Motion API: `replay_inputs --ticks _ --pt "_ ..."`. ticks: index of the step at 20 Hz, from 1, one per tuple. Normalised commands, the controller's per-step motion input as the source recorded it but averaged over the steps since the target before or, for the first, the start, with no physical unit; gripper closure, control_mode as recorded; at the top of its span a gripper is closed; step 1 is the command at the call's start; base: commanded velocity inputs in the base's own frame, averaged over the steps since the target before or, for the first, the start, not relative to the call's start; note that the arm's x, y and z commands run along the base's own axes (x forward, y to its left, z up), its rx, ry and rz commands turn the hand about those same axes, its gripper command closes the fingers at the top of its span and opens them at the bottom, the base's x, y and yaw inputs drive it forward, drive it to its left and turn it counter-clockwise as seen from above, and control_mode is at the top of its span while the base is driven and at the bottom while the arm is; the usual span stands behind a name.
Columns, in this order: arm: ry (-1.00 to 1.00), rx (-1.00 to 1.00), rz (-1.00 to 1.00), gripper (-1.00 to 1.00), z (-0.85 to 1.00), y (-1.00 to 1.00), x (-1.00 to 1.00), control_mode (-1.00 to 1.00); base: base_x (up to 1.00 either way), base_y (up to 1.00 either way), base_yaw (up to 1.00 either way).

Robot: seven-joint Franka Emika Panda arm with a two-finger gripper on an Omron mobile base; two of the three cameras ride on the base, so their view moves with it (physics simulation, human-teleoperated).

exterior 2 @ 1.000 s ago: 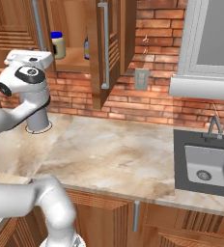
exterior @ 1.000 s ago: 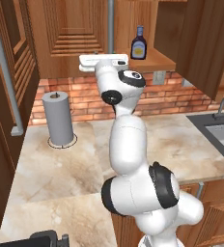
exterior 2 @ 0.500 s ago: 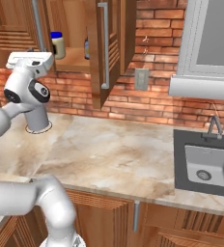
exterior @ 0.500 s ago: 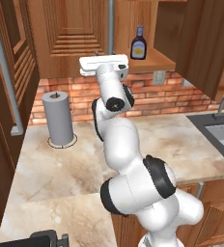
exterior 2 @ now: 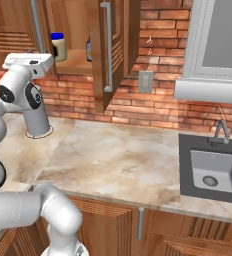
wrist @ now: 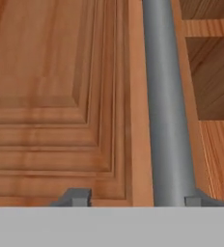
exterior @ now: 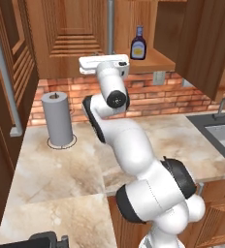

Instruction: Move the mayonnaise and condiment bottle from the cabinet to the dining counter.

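Fingers (wrist: 133,198) spread, facing cabinet (wrist: 56,87) door and bar handle (wrist: 164,96) (close up); condiment bottle (exterior: 138,43) well right.

My arm rises from the base in a tall S-curve, the lower links leaning forward and the upper link leaning up and left to a dark joint, where the arm bends back right to the wrist. On top of that the flat white hand lies level, turned sideways to the forearm. In the hand view my gripper (wrist: 138,198) shows its two grey fingertips (wrist: 75,197) set wide apart, one on each side, with nothing clamped between them.
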Motion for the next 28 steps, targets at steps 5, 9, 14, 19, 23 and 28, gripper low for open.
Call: replay_inputs --ticks 5,9,14,19,23,28 --pt "0.19 -0.02 -0.09 1.00 0.36 1.00 -0.53 -1.00 0.00 0.00 0.00" --pt "0.15 -0.02 -0.09 1.00 0.36 1.00 -0.67 -1.00 0.00 0.00 0.00" --pt "0.13 -0.03 -0.09 1.00 0.31 1.00 -0.73 -1.00 0.00 0.00 0.00" --pt "0.12 -0.04 -0.07 1.00 0.22 1.00 -0.74 -1.00 0.00 0.00 0.00" --pt "0.09 -0.05 -0.04 1.00 0.16 1.00 -0.79 -1.00 0.00 0.00 0.00" --pt "0.05 -0.04 -0.01 1.00 0.12 1.00 -0.80 -1.00 0.00 0.00 0.00"
